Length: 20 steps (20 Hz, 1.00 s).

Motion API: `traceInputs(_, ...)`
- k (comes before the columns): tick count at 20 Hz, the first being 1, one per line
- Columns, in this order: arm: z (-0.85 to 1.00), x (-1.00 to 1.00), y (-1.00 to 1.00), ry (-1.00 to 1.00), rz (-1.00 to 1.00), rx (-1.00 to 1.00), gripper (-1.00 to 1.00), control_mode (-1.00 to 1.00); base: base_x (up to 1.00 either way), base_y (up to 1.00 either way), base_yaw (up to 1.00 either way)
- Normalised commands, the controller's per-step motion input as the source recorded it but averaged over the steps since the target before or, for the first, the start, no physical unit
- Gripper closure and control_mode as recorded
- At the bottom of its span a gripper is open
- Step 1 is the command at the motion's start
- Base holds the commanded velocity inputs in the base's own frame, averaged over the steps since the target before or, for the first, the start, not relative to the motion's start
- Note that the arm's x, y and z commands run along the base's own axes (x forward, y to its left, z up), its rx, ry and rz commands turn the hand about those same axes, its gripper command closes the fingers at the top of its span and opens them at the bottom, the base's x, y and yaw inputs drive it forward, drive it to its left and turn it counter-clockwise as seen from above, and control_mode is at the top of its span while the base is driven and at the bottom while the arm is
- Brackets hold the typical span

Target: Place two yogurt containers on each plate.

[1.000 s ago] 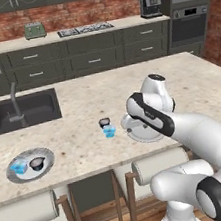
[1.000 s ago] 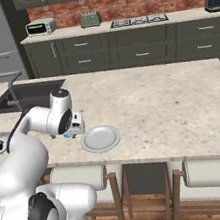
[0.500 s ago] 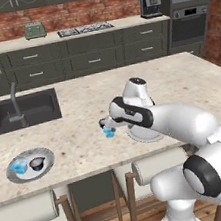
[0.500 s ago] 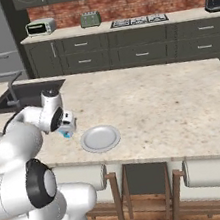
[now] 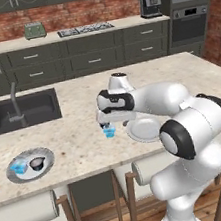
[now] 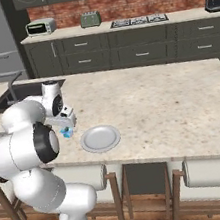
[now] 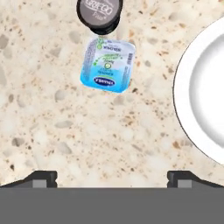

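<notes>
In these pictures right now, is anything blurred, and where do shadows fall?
Hand view: sharp, the light blue yogurt cup's label print visible though too small to read; faint shadow beneath it. Left base view: soft and coarse, the plate shadowed under the arm. Right base view: even light, no glare.

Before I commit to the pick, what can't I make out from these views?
- Dark yogurt cup: hand view, top edge cuts it off.
- Near plate: hand view, right edge cuts it; left base view, arm covers part.
- Blue yogurt cup: base views, gripper hides its top.
- Far plate cups: left base view, labels too small.
</notes>
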Motion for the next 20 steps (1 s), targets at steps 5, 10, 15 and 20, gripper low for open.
traceInputs(5,-0.20,0.10,0.00,-0.03,-0.18,-0.09,-1.00,-1.00,0.00,0.00,0.00)
traceInputs(10,-0.31,0.19,-0.01,-0.02,-0.19,0.00,-1.00,-1.00,0.00,0.00,0.00)
traceInputs(15,-0.33,0.20,0.00,-0.03,-0.14,0.02,-1.00,-1.00,0.00,0.00,0.00)
traceInputs(20,-0.24,0.26,0.00,-0.03,-0.06,0.00,-1.00,-1.00,0.00,0.00,0.00)
